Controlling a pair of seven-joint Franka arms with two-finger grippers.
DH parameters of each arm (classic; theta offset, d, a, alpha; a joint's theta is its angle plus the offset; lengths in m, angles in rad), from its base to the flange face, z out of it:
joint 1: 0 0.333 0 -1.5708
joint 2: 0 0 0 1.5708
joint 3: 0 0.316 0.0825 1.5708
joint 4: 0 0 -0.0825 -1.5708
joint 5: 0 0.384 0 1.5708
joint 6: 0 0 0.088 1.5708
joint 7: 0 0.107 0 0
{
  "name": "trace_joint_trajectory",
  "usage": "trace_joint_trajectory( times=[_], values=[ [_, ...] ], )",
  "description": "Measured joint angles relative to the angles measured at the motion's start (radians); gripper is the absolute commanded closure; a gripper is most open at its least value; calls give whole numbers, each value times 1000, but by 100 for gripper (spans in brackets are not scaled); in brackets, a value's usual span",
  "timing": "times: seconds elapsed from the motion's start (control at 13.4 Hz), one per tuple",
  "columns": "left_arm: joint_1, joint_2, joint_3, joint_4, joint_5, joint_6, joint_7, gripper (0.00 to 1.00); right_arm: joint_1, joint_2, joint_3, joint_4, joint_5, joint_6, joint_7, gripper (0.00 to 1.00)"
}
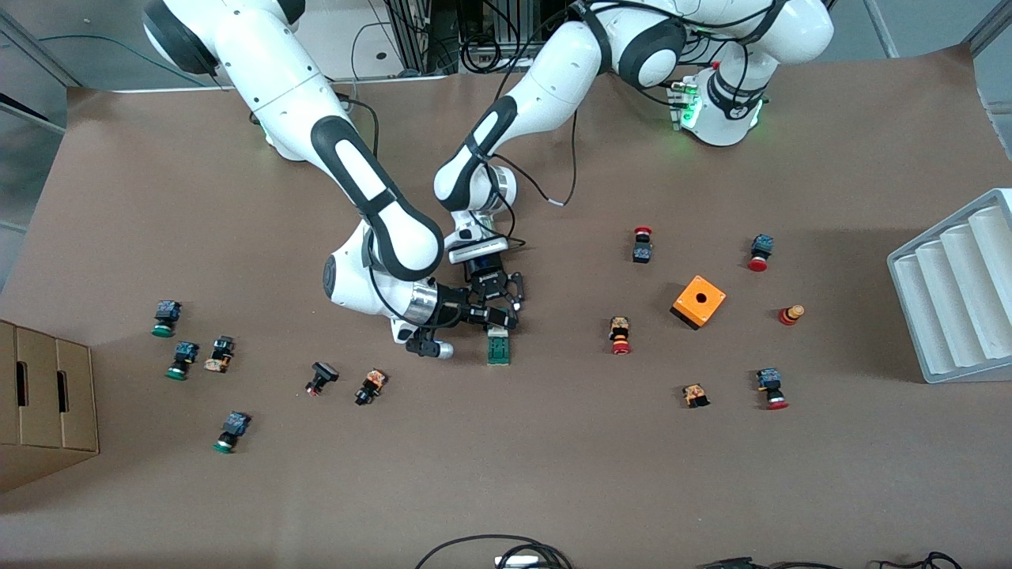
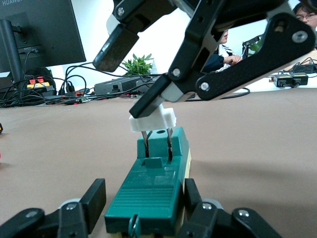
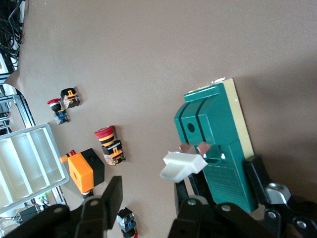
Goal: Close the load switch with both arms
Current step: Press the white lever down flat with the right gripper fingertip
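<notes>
The load switch (image 1: 498, 348) is a narrow green block lying flat on the brown table near the middle. Its white lever (image 2: 153, 119) stands raised on two metal blades. My left gripper (image 1: 504, 304) is low at the switch's end farther from the front camera. In the left wrist view it (image 2: 143, 198) is open, with one finger on each side of the green body (image 2: 151, 183). My right gripper (image 1: 486, 318) reaches in from the right arm's end. In the right wrist view it (image 3: 148, 198) is open, with one finger beside the white lever (image 3: 183, 166).
A red-capped push button (image 1: 620, 335) and an orange square box (image 1: 698, 301) lie toward the left arm's end. More push buttons (image 1: 370, 386) are scattered toward the right arm's end. A white ridged tray (image 1: 957, 292) and a cardboard box (image 1: 47, 395) stand at the table's two ends.
</notes>
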Motion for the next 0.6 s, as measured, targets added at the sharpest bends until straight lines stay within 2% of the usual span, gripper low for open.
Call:
trace_joint_trajectory(
  times=[0.6],
  values=[
    [0, 0, 0, 0, 0, 0, 0, 30, 0, 2, -7, 8, 0, 0, 0, 51]
  ],
)
